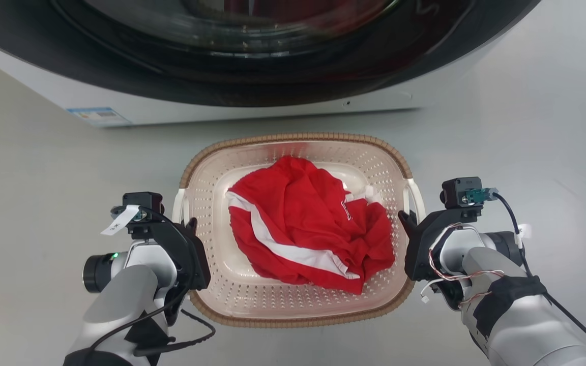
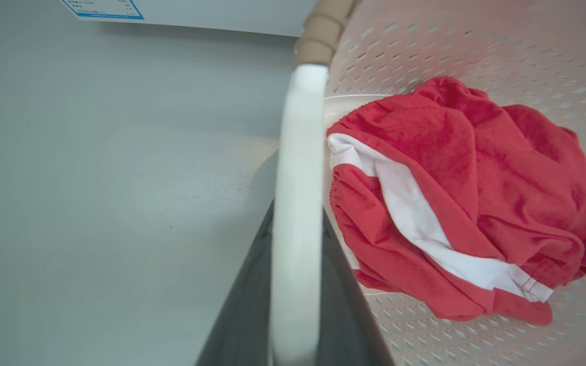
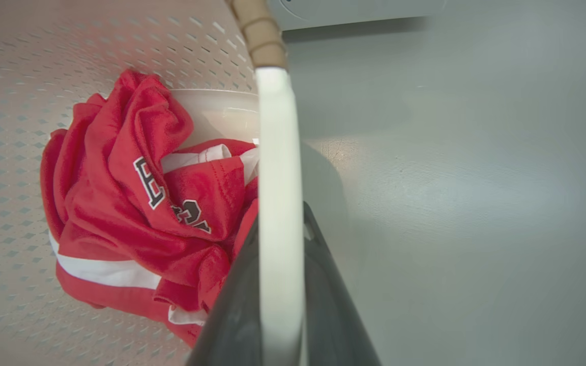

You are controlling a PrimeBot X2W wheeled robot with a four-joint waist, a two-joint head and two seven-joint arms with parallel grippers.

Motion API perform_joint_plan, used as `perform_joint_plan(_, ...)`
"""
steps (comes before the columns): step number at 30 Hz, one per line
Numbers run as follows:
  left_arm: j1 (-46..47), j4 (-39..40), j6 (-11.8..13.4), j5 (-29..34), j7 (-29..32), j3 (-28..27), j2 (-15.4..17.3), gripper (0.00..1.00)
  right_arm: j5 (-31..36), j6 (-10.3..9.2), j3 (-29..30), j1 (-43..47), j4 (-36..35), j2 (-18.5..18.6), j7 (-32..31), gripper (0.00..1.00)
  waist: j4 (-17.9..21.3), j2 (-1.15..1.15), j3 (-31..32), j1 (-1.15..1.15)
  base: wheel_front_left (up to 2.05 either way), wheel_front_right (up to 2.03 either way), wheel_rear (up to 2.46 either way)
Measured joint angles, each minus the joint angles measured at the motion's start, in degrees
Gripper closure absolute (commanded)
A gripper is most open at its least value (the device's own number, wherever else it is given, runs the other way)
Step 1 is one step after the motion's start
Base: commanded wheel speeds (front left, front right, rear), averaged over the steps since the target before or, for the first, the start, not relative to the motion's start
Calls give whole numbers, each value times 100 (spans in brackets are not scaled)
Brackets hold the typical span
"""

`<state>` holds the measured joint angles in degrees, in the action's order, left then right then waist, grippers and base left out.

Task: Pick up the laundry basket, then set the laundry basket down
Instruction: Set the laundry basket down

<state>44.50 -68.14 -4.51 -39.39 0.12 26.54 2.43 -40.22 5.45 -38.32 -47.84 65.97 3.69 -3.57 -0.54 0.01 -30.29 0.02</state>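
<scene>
Two claws hold the laundry basket [image 1: 298, 137], one on each side. The left claw [image 1: 191, 224] is closed on the left handle [image 2: 298, 203]. The right claw [image 1: 404, 217] is closed on the right handle [image 3: 277, 203]. Both handles are white. The basket is cream-white with lots of little holes, round corners and a brown woven rim. A crumpled red jersey [image 1: 303, 223] with white stripes lies inside. The basket is over the grey floor [image 1: 44, 178], just in front of the washing machine [image 1: 222, 109].
</scene>
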Motion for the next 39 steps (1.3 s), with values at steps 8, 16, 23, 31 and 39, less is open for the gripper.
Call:
perform_joint_plan(8, 122, 1, 56, 44, -298, 40, -12, 100, 125, -23, -101, -138, 10, 21, 276, 100, -16, 0, -486, -1, 0, 0, 0)
perform_joint_plan(16, 294, -3, 101, 96, -658, 62, -26, 100, 209, -7, -140, -327, 36, 57, 664, 100, -34, 0, -992, -1, 0, 0, 0)
perform_joint_plan(23, 337, -10, 105, 99, -860, 78, -62, 100, 302, 10, -180, -371, 86, 93, 858, 100, -54, 0, -1222, -1, 0, 0, 0)
perform_joint_plan(31, 410, -30, 94, 97, -988, 126, -69, 100, 345, 35, -202, -478, 155, 112, 1029, 100, -96, 0, -1458, -1, 0, 0, 0)
perform_joint_plan(39, 433, -141, -11, 30, -945, 155, -96, 100, 309, 69, -179, -498, 290, 102, 1068, 100, -122, 0, -1537, -2, 0, 0, 0)
